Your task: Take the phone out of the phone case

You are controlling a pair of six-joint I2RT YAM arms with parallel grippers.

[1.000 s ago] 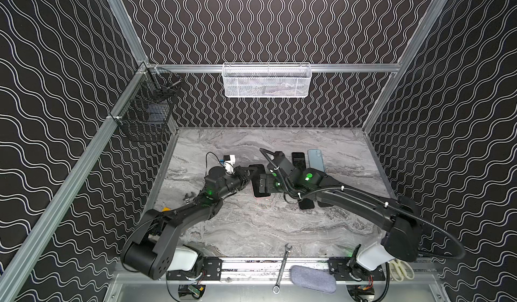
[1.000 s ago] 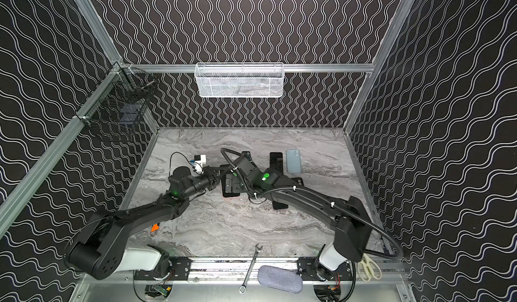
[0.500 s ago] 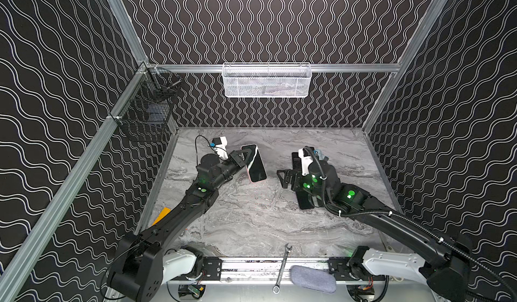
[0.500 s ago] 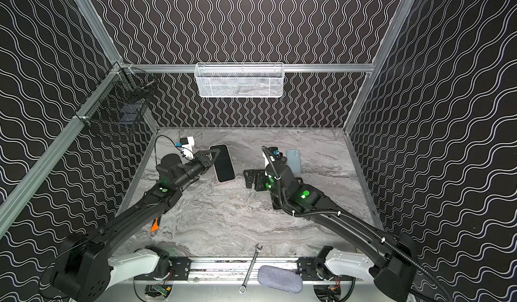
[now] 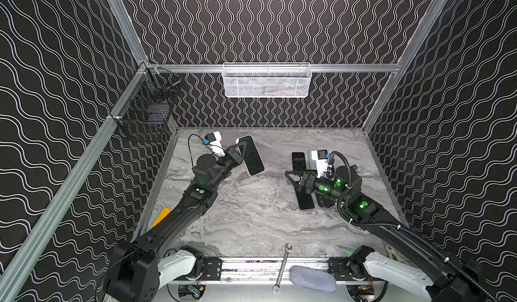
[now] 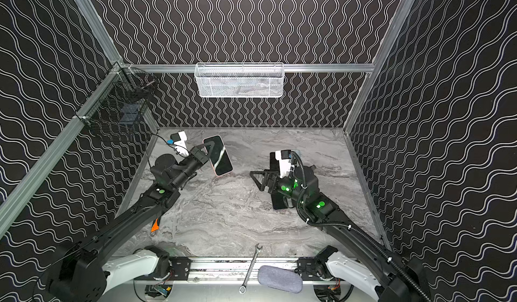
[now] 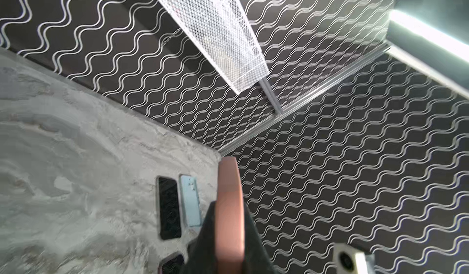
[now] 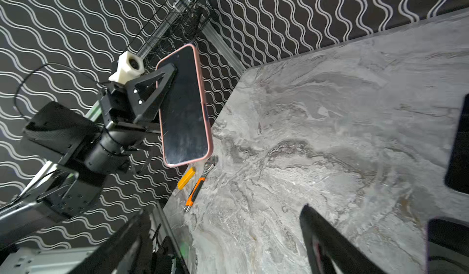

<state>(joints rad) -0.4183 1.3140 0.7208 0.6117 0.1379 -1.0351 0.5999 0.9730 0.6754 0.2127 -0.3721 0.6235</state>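
Pink case (image 7: 229, 209), phone (image 8: 184, 107) still inside, now lifted away, pinched by my left gripper (image 5: 242, 150); right gripper (image 6: 256, 181) has backed off, jaws spread.

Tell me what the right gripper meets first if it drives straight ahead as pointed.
Most likely the pink-cased phone, held up by the left gripper. The open right gripper points across the table toward it, nothing between. Heights are unclear, so it might pass underneath.

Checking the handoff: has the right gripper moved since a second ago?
Yes: the right gripper pulled rightward, away from the pink-cased phone, and is now beside the dark phone lying flat.
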